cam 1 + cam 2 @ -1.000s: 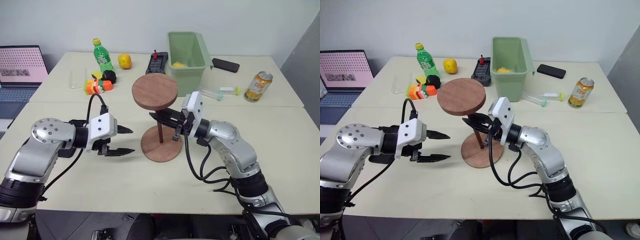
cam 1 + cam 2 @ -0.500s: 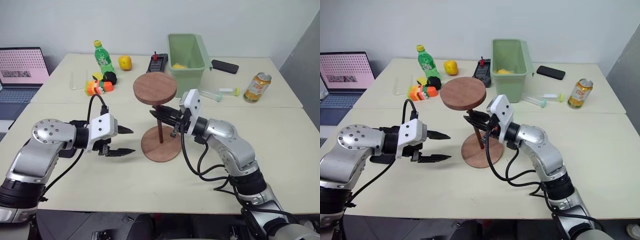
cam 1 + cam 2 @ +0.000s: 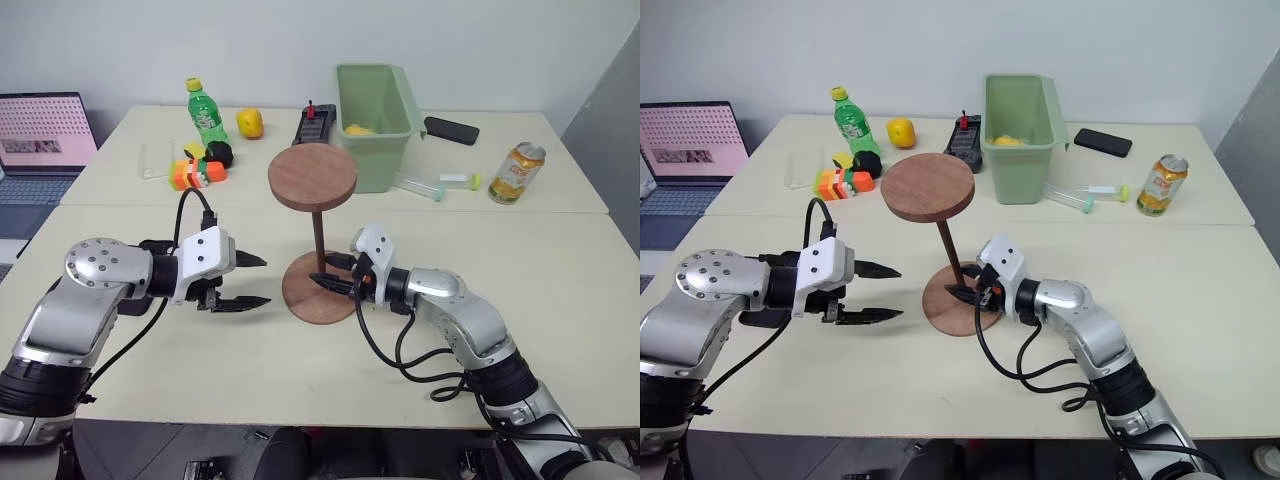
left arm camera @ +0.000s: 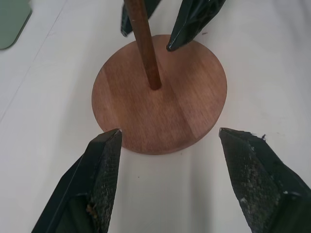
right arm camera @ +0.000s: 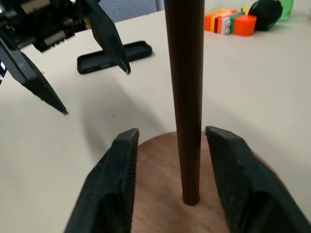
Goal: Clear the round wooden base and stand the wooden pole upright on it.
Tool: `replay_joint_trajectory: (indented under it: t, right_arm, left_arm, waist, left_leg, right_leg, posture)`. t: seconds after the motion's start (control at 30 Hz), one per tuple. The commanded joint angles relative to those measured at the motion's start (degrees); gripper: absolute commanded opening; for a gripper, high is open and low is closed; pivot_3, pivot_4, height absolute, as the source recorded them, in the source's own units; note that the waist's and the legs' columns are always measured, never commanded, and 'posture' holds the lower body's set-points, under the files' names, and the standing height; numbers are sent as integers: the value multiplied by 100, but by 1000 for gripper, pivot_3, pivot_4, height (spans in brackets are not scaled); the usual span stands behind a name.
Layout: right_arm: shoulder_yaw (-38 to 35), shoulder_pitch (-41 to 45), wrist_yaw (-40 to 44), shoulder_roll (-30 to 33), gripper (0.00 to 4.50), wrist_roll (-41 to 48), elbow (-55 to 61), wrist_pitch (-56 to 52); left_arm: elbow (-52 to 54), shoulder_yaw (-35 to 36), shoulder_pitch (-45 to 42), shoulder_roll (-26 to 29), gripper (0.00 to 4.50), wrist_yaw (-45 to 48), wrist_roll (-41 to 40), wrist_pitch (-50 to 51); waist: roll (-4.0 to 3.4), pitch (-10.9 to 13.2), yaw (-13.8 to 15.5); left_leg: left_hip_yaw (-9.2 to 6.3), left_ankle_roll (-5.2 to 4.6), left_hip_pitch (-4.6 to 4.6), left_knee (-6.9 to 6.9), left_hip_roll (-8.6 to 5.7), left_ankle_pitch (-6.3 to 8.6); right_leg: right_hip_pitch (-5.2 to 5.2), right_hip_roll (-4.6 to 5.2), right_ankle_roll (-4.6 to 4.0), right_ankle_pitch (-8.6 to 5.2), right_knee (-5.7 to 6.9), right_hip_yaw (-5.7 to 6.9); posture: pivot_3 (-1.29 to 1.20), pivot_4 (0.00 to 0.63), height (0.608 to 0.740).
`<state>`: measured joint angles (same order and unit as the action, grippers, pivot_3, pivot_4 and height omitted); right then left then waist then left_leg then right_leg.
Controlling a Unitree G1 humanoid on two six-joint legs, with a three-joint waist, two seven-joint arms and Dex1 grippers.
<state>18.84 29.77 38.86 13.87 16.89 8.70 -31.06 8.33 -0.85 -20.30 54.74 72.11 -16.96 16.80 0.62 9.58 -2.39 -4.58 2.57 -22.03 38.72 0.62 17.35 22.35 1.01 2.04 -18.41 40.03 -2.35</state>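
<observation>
Right hand (image 3: 328, 280) low over the round wooden base (image 3: 318, 287), fingers (image 5: 114, 182) parted either side of the wooden pole (image 3: 317, 236), released, apparently not touching the rod though contact hard to judge. Pole upright in the base's centre hole, its fixed disc on top, base flat on the worktop (image 3: 300, 370). Left hand (image 3: 251, 281) hovering just beside the base on its other side, fingers (image 4: 99, 170) spread, holding nothing. Further back: green bin (image 3: 375, 110), green bottle (image 3: 205, 110), yellow fruit (image 3: 249, 122), orange blocks (image 3: 193, 172), can (image 3: 517, 172), phone (image 3: 450, 130). Laptop (image 3: 42, 135) off beyond the left arm.
</observation>
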Motion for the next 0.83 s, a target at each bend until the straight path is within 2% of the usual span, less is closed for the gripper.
replay_joint_trajectory:
  t: [0.03,0.2,0.33,0.4,0.47,0.53,0.73,0.83]
  right_arm:
    - [-70,52,95,49,3069,-17,300,149]
    - [-243,27,114,362,3069,-43,439,40]
    - [-618,-57,195,898,3069,30,703,-107]
    - [-978,-204,326,1363,3069,132,972,-186]
    - [-1648,-672,809,2130,3069,345,1484,19]
    - [-2142,-1070,1063,2576,3069,502,1837,236]
    - [-3665,-2358,1706,3523,3069,1292,2628,-94]
    - [-4110,-2852,1841,3756,3069,1658,2974,-308]
  left_arm:
    - [142,60,-122,-44,3313,-8,-95,-42]
    - [155,207,-180,-142,3313,-119,-253,116]
    - [196,275,-168,-58,3313,-308,-192,388]
    - [139,297,-112,60,3313,-369,-72,468]
    - [-69,463,-3,234,3313,-353,-14,413]
    - [-233,587,77,343,3313,-331,-5,328]
    - [-734,913,394,546,3313,-224,-21,96]
    - [-951,941,314,530,3313,-223,-64,61]
  waist:
    - [0,0,-2]
    - [0,0,3]
    - [1,1,24]
    - [2,2,35]
    - [0,5,61]
    - [-1,10,71]
    - [-3,12,49]
    - [-1,13,56]
  left_leg:
    - [-1,0,0,0,1,0]
    - [-1,-1,0,1,-5,0]
    - [-2,-1,-1,2,-9,0]
    - [-1,-1,-1,2,-9,1]
    - [0,-2,-1,0,-9,1]
    - [-4,-2,-9,-2,-11,1]
    - [-1,-4,0,-4,-1,2]
    - [-1,-4,3,-4,0,2]
  right_leg:
    - [0,1,0,0,-1,1]
    - [-3,1,0,0,-1,2]
    - [-5,1,0,0,-3,3]
    - [-6,1,0,0,-5,2]
    - [-6,1,1,0,-7,3]
    - [-5,1,1,-1,-15,6]
    - [-10,2,1,-1,-9,2]
    - [-14,1,0,-1,-8,3]
  posture:
    - [0,150,740]
    - [0,150,740]
    - [0,150,740]
    - [0,150,740]
    - [0,150,740]
    - [0,150,740]
    - [0,150,740]
    - [0,150,740]
